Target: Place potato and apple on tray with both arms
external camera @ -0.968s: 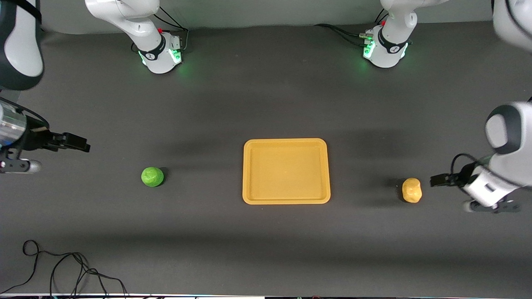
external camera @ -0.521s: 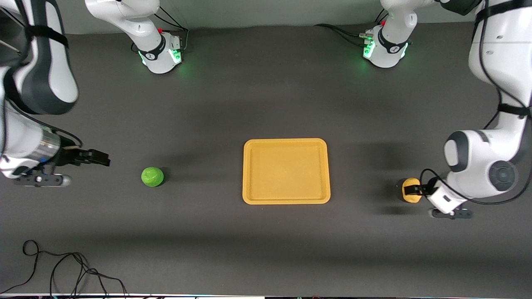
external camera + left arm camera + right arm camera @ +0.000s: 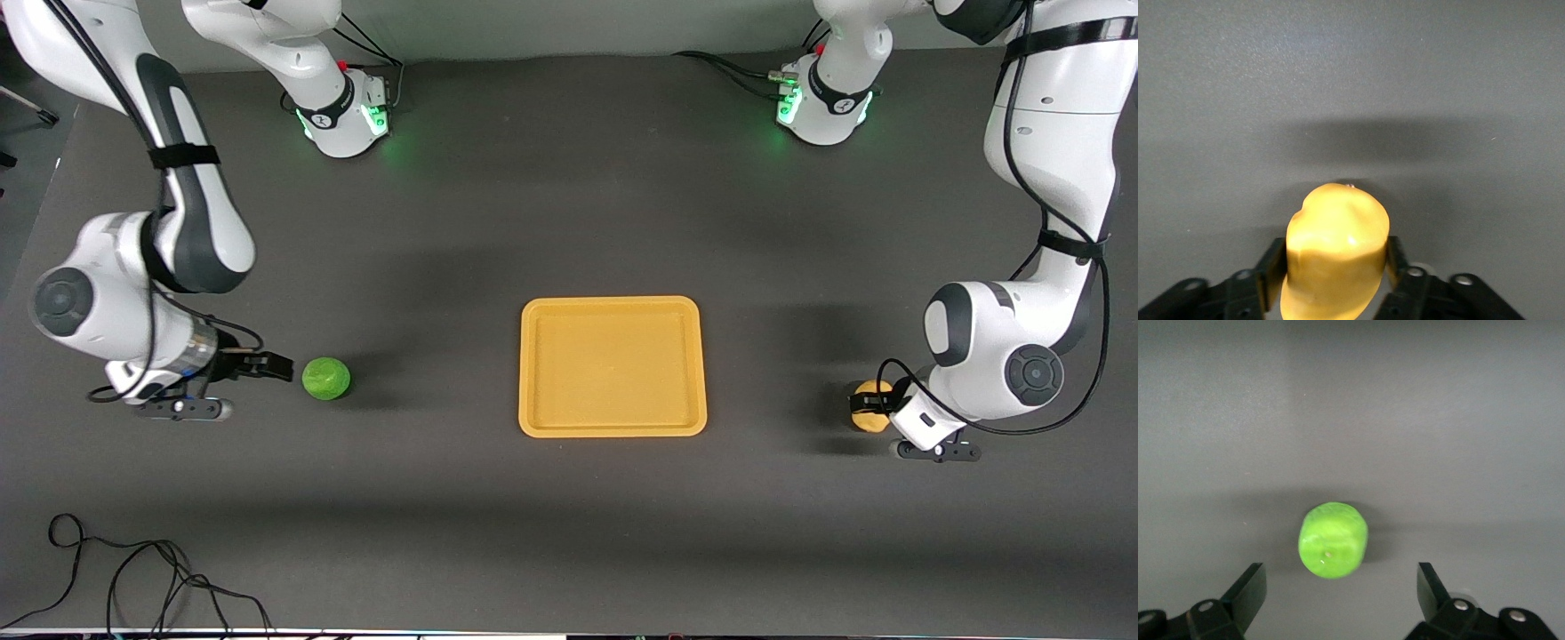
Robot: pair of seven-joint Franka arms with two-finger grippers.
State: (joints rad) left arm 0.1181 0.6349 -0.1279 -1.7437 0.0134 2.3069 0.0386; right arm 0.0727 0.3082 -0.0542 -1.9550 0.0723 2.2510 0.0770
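The yellow-orange tray [image 3: 613,366] lies empty in the middle of the table. The yellow-tan potato [image 3: 869,420] rests on the table toward the left arm's end. My left gripper [image 3: 867,402] is down around it. In the left wrist view the potato [image 3: 1337,227] sits between the fingers of the left gripper [image 3: 1333,260], which press on both of its sides. The green apple [image 3: 326,378] rests toward the right arm's end. My right gripper [image 3: 283,366] is well above the table beside it and open. In the right wrist view the apple [image 3: 1333,540] lies just ahead of the right gripper [image 3: 1341,583], not between the fingers.
A black cable [image 3: 133,578] loops on the table near the front camera's edge at the right arm's end. The two arm bases [image 3: 342,116] [image 3: 822,107] stand along the edge farthest from the front camera.
Both arms have swung in and come down. The left gripper reached the potato and closed on it. The right gripper moved up to the apple. Neither fruit has moved.
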